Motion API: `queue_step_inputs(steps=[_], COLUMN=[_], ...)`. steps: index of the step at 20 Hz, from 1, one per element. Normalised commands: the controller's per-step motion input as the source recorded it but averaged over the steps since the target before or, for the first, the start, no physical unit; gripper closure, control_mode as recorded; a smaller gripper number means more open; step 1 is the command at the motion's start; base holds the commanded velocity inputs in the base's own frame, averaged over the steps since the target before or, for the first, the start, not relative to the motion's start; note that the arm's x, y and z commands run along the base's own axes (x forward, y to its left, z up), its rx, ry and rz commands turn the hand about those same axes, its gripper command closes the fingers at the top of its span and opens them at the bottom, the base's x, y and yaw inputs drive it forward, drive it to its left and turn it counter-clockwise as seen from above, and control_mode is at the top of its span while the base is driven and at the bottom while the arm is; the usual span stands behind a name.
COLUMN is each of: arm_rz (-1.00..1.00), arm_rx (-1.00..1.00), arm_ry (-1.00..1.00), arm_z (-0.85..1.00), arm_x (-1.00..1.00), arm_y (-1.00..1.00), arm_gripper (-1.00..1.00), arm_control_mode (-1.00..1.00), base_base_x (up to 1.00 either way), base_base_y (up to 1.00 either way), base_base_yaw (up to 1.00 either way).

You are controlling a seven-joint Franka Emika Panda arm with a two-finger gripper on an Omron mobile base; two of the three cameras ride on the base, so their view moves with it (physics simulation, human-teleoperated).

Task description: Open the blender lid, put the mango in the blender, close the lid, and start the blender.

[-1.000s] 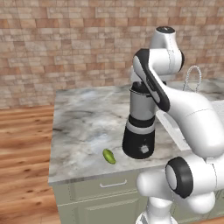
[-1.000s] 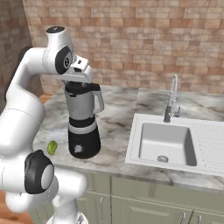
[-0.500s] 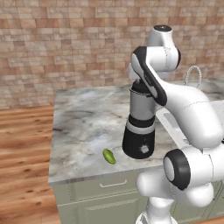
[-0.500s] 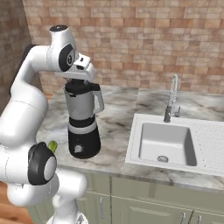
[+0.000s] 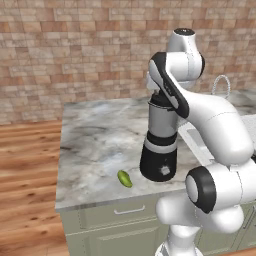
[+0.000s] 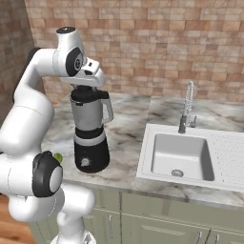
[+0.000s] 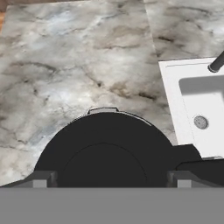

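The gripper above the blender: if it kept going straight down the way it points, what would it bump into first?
Most likely the blender lid, the black round cap right below the gripper on the blender. The fingertips straddle it; the gap left is unclear.

Black blender lid (image 7: 105,144), yellow-green mango (image 5: 124,178), grey-veined marble counter (image 5: 95,135)

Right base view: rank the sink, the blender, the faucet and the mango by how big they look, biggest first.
1. Sink
2. Blender
3. Faucet
4. Mango, just a sliver showing past the robot's arm, so its rank is by what's visible.
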Motion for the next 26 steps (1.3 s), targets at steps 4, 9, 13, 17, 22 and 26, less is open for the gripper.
queue_step_inputs(steps=[4, 9, 13, 17, 22, 26], arm_rz=[0.0, 0.0, 0.0, 0.0, 0.0, -0.01], arm_rx=[0.0, 0.0, 0.0, 0.0, 0.0, 0.0], arm_ry=[0.0, 0.03, -0.01, -0.04, -0.08, -0.11], arm_z=[-0.01, 0.0, 0.25, 0.34, 0.51, 0.76], arm_x=[0.0, 0.0, 0.0, 0.0, 0.0, -0.21], arm_y=[0.01, 0.04, 0.02, 0.17, 0.05, 0.0], arm_gripper=[1.0, 1.0, 1.0, 1.0, 1.0, 1.0], arm_control_mode=[-1.0, -1.0, -1.0, -1.0, -1.0, -1.0], base_base_x=[0.0, 0.0, 0.0, 0.0, 0.0, 0.0], base_base_y=[0.0, 0.0, 0.0, 0.0, 0.0, 0.0], base_base_yaw=[0.0, 0.0, 0.0, 0.0, 0.0, 0.0])
